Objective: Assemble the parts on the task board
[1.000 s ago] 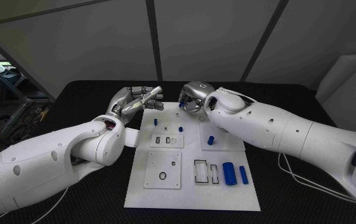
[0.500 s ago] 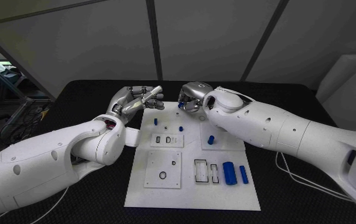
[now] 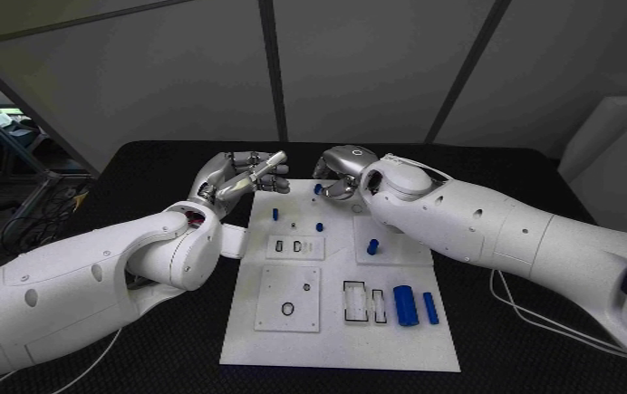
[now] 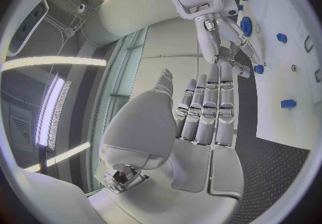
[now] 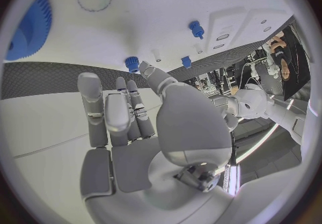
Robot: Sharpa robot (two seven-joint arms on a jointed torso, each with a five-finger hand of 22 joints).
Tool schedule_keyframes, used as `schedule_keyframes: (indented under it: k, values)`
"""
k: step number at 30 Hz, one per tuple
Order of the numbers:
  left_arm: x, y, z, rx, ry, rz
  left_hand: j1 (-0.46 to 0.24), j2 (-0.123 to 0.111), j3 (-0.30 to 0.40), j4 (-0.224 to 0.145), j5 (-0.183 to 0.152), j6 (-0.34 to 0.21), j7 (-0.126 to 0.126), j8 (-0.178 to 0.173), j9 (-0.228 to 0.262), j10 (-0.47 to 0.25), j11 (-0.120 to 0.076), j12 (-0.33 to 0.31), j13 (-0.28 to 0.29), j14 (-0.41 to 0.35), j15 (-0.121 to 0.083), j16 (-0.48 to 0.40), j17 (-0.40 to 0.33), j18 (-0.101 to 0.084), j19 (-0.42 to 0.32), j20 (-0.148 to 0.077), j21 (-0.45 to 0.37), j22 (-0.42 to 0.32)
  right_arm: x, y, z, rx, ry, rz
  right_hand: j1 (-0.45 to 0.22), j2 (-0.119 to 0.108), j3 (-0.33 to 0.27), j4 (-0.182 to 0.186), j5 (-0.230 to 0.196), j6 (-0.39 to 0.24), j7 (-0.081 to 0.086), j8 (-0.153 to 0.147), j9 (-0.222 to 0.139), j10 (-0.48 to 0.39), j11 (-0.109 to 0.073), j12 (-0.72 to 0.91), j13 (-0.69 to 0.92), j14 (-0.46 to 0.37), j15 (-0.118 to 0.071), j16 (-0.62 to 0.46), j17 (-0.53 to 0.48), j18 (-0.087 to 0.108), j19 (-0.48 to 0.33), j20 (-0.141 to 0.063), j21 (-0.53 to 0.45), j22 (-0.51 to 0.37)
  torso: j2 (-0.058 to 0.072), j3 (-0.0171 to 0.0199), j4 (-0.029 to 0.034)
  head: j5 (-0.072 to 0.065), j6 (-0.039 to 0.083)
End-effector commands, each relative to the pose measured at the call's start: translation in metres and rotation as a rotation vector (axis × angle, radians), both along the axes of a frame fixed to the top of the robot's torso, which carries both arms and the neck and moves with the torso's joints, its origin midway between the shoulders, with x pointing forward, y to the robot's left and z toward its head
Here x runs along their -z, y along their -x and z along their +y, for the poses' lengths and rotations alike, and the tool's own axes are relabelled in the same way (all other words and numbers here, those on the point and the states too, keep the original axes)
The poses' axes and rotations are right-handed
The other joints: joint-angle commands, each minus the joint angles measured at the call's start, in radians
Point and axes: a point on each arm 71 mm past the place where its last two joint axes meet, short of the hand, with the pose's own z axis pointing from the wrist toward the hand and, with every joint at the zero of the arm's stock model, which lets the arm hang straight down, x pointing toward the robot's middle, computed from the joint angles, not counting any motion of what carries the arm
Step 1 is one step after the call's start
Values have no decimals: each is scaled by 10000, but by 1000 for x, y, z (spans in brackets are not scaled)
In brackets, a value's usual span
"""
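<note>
The white task board [image 3: 333, 331] lies in the middle of the black table. My right hand [image 3: 340, 175] hovers over the board's far edge and opens beside a small blue part [image 3: 318, 189] at its fingertips; the left wrist view shows that part [image 4: 258, 68] below the right hand [image 4: 218, 36]. My left hand [image 3: 242, 175] is raised over the board's far left corner, with its fingers [image 4: 204, 108] stretched out and nothing in them. Small blue pegs [image 3: 275, 215] [image 3: 319, 226] [image 3: 371, 246] stand on the board. Two blue cylinders [image 3: 405, 304] [image 3: 430, 307] lie near its right edge.
A blue gear [image 5: 27, 30] sits on the board near my right hand, also visible as a gear [image 4: 247, 26] in the left wrist view. Raised white blocks with slots [image 3: 294, 247] [image 3: 287, 299] occupy the board's left half. Black table [image 3: 144, 163] surrounds the board.
My right hand has shifted slightly, and the small blue part at its fingertips sits a little lower. The left hand has stayed put.
</note>
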Motion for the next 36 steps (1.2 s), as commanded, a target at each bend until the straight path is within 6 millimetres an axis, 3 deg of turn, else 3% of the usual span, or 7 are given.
schedule_keyframes:
  k: [1,8,14,16,20,25,36]
  values:
    - [-1,0,1,51,7,-28,-27,-15,-36,-28,-21,43,57,-49,1,4,43,-58,1,-10,41,-30,16,-137,9,45,67,16,-10,7,-11,-89,-698,-538,57,-68,-118,24,94,-31,27,9,29,-45,-29,103,25,58,51,-25,4,51,-28,2,-23,12,-15,17,-28,24,14]
    - [-1,-1,3,152,27,-13,-22,-13,-42,-34,-21,41,62,-57,0,1,47,-66,1,-11,44,-42,27,-137,5,46,68,16,-21,28,-56,124,-1623,-408,381,163,22,83,321,668,210,223,124,1672,-279,1104,293,359,-153,703,1188,-240,1032,-105,952,1699,-55,31,-62,-52,106]
    - [0,-2,5,164,22,-10,-15,-7,-41,-39,-19,42,60,-59,0,0,47,-70,1,-11,45,-47,32,-137,3,47,69,17,-20,37,-99,1131,-2396,982,41,-292,-371,346,714,743,-66,234,103,3208,-653,2214,974,497,-443,1202,1992,-426,1663,-336,1575,2749,-99,80,-162,-110,115]
    - [0,-2,5,183,26,-3,-15,-7,-41,-39,-19,42,60,-59,0,0,47,-70,1,-11,45,-48,32,-137,3,47,69,17,-17,38,-113,1545,-2595,1586,-87,-504,-686,536,1319,676,-158,274,99,3099,-721,2887,1600,532,-556,1413,2316,-470,1776,-456,1716,2965,-107,87,-188,-140,140]
    - [1,-2,3,334,54,66,-22,4,-44,-34,-19,46,57,-62,1,1,47,-74,2,-11,46,-55,39,-137,1,48,70,18,-11,37,-136,2384,-2611,2494,81,-464,-1687,1114,1018,245,-143,374,99,2213,-720,5934,4499,630,-508,1969,3331,-587,2036,-392,2048,3570,-110,119,-198,-139,99]
    - [2,-2,1,496,89,138,-33,16,-48,-27,-18,47,56,-65,0,0,47,-79,2,-10,47,-63,46,-136,1,49,71,19,-5,32,-144,2829,-2200,2808,304,-333,-2395,1657,891,-20,-17,581,102,2568,-602,9594,8476,735,-396,2316,4081,-648,2226,-321,2271,3999,-87,61,-124,-156,134]
    - [2,-3,2,518,94,138,-47,54,-60,-20,-15,53,55,-81,1,1,46,-99,5,13,43,-84,84,-130,26,49,97,31,-2,22,-133,2872,-1488,2460,672,-224,-2801,2032,851,-324,77,709,84,2931,-490,11065,10170,811,-286,2525,4573,-688,2345,-235,2423,4294,-69,60,-118,-145,158]
